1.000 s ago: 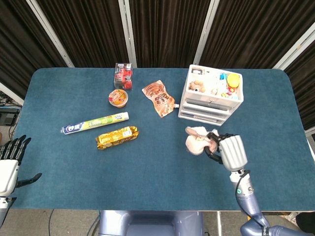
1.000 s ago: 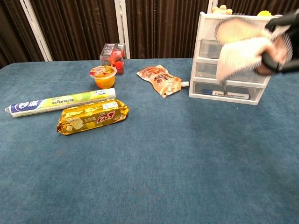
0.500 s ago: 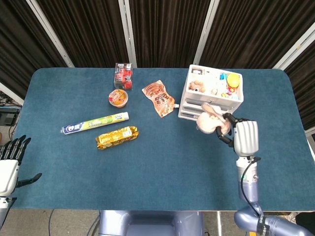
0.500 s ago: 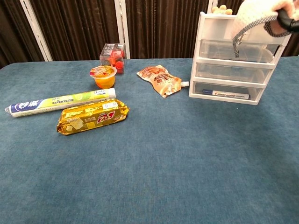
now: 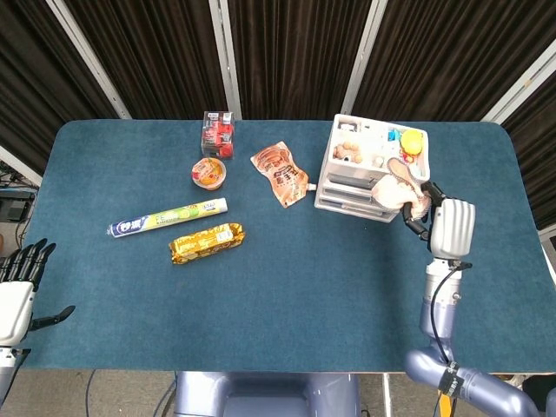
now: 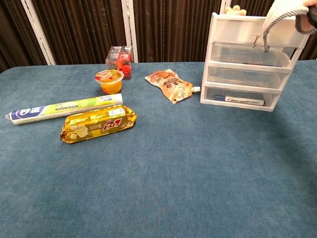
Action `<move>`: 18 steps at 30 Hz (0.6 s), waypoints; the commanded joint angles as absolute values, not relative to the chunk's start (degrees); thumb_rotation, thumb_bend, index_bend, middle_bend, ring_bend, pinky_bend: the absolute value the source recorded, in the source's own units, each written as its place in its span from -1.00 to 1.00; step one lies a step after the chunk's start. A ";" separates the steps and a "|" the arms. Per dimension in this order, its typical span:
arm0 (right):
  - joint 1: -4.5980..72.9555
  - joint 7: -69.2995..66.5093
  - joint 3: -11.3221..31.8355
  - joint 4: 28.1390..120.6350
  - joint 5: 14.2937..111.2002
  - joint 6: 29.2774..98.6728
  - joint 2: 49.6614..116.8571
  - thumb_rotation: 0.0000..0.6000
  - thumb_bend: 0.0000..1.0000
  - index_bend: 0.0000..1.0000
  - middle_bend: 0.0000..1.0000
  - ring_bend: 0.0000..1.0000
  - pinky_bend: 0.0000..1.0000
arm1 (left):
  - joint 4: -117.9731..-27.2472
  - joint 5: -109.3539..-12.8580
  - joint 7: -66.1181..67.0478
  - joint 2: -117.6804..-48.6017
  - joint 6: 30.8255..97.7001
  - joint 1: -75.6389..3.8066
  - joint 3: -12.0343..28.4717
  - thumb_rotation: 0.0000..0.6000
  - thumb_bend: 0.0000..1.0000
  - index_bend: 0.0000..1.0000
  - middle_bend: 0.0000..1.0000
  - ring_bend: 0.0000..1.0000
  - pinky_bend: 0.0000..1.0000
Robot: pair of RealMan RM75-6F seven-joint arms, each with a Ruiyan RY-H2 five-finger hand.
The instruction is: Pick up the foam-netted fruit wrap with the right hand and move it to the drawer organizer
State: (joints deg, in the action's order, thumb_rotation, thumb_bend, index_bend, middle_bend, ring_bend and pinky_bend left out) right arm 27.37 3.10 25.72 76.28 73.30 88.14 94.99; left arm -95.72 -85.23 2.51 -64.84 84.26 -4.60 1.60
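My right hand (image 5: 439, 217) holds the pale foam-netted fruit wrap (image 5: 395, 188) in the air over the front right corner of the white drawer organizer (image 5: 356, 187). In the chest view the wrap (image 6: 285, 15) hangs at the top right edge, above the organizer's top tray (image 6: 247, 29), with only a sliver of the hand (image 6: 311, 12) showing. The organizer's top tray holds several small items. My left hand (image 5: 19, 282) hangs at the table's near left corner, fingers spread, holding nothing.
On the blue table lie an orange pouch (image 5: 280, 172), a jelly cup (image 5: 208, 172), a red-filled clear box (image 5: 217, 132), a long tube box (image 5: 167, 217) and a gold snack bar (image 5: 205, 242). A marker (image 6: 239, 99) shows in the lowest drawer.
My right hand has risen and moved away from me with the wrap, from the table in front of the organizer to above its top right corner. The left hand stayed still.
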 commanded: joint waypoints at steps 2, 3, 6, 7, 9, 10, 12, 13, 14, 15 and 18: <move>28.53 2.52 25.76 74.21 74.16 87.85 95.56 1.00 0.05 0.40 0.78 0.75 0.82 | -95.76 -85.13 2.41 -64.79 84.18 -4.62 1.63 1.00 -1.00 -1.00 -1.00 -1.00 -1.00; 28.68 2.48 25.63 73.89 74.44 87.88 95.62 1.00 0.05 0.41 0.78 0.75 0.82 | -95.77 -85.09 2.39 -64.78 84.14 -4.63 1.63 1.00 -1.00 -1.00 -1.00 -1.00 -1.00; 29.40 2.71 24.50 71.73 76.81 88.25 95.38 1.00 0.05 0.41 0.78 0.75 0.82 | -95.80 -85.10 2.34 -64.75 84.12 -4.65 1.63 1.00 -1.00 -1.00 -1.00 -1.00 -1.00; 29.56 2.80 24.08 71.07 77.53 88.34 95.29 1.00 0.05 0.41 0.78 0.75 0.82 | -95.81 -85.13 2.32 -64.75 84.13 -4.65 1.63 1.00 -1.00 -1.00 -1.00 -1.00 -1.00; 29.86 2.88 23.08 69.44 79.12 88.54 95.11 1.00 0.05 0.41 0.78 0.75 0.82 | -95.83 -85.21 2.29 -64.72 84.11 -4.64 1.56 1.00 -1.00 -1.00 -1.00 -1.00 -1.00; 29.96 2.87 22.68 68.79 79.66 88.58 95.07 1.00 0.05 0.41 0.78 0.75 0.82 | -95.82 -85.27 2.31 -64.72 84.14 -4.63 1.54 1.00 -1.00 -1.00 -1.00 -1.00 -1.00; 30.20 2.70 22.01 67.30 80.62 88.71 95.07 1.00 0.05 0.41 0.78 0.75 0.82 | -95.79 -85.43 2.32 -64.75 84.25 -4.60 1.49 1.00 -1.00 -1.00 -1.00 -1.00 -1.00; 30.31 2.57 21.84 66.76 80.83 88.70 95.11 1.00 0.05 0.41 0.78 0.75 0.82 | -95.79 -85.49 2.31 -64.76 84.31 -4.58 1.47 1.00 -1.00 -1.00 -1.00 -1.00 -1.00; 30.50 2.51 21.73 66.18 80.98 88.59 95.15 1.00 0.05 0.41 0.78 0.75 0.82 | -95.79 -85.54 2.32 -64.77 84.35 -4.56 1.44 1.00 -1.00 -1.00 -1.00 -1.00 -1.00; 30.63 2.51 21.70 65.80 81.08 88.55 95.17 1.00 0.05 0.41 0.78 0.74 0.82 | -95.78 -85.56 2.32 -64.78 84.36 -4.54 1.42 1.00 -1.00 -1.00 -1.00 -1.00 -1.00; 31.27 2.46 22.01 64.48 81.20 88.51 95.10 1.00 0.05 0.41 0.78 0.75 0.82 | -95.74 -85.66 2.31 -64.81 84.50 -4.51 1.42 1.00 -1.00 -1.00 -1.00 -1.00 -1.00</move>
